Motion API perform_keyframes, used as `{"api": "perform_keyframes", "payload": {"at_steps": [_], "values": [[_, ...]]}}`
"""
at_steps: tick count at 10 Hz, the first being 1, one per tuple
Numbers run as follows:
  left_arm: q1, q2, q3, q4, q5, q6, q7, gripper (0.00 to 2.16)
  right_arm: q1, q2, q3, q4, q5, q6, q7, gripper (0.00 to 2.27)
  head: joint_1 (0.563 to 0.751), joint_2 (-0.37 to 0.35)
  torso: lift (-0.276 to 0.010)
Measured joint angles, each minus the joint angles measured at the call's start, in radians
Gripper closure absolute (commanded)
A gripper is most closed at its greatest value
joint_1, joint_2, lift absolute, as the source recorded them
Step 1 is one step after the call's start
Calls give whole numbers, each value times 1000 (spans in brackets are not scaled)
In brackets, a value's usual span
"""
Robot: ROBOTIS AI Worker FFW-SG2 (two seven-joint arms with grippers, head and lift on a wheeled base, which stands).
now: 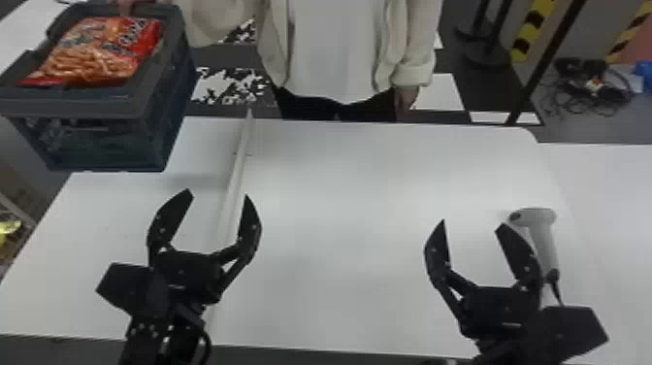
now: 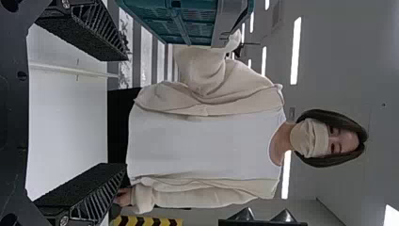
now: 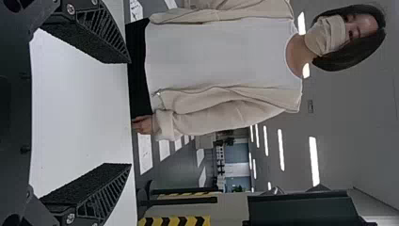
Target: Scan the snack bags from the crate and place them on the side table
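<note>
A white table stretches before the robot, a pale strip running near to far across its left part; beyond lies a dark floor with white patches. The snack bag, red with a picture of orange-brown snacks, lies in the dark crate at the far left, just below the rim. A person's hand grips the crate's far rim, and the crate sits raised over the table's far left corner. Nearer, left of the middle, the left gripper hovers with its fingers wide apart and nothing between them. On the right, the right gripper has its fingers spread too, likewise empty. Just beside its right finger is the white handheld scanner, near the table's right edge.
</note>
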Motion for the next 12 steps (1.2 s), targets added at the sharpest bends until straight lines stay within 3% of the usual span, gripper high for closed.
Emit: {"api": "perform_keyframes", "payload": {"at_steps": [12], "values": [[12, 0, 3, 4, 3, -48, 3, 73, 7, 0, 2, 0, 0, -1, 0, 103, 695, 17, -81]]}}
